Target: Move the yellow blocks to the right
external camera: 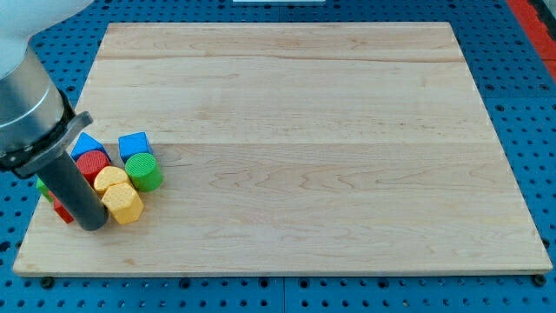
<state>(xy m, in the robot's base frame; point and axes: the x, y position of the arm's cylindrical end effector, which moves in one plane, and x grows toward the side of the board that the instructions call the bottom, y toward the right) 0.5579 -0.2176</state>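
The tool (94,224), a gripless rod grasping nothing, is pressed beside the yellow hexagonal block (123,204); the green cylinder (143,171) beyond risks being dragged along.

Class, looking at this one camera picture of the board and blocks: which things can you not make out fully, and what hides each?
- Red block and green block at the view's left: mostly hidden behind the rod, shapes unclear.
- Blue blocks: partly hidden by the red and green cylinders.
- My tip: beside the yellow blocks; contact unclear.
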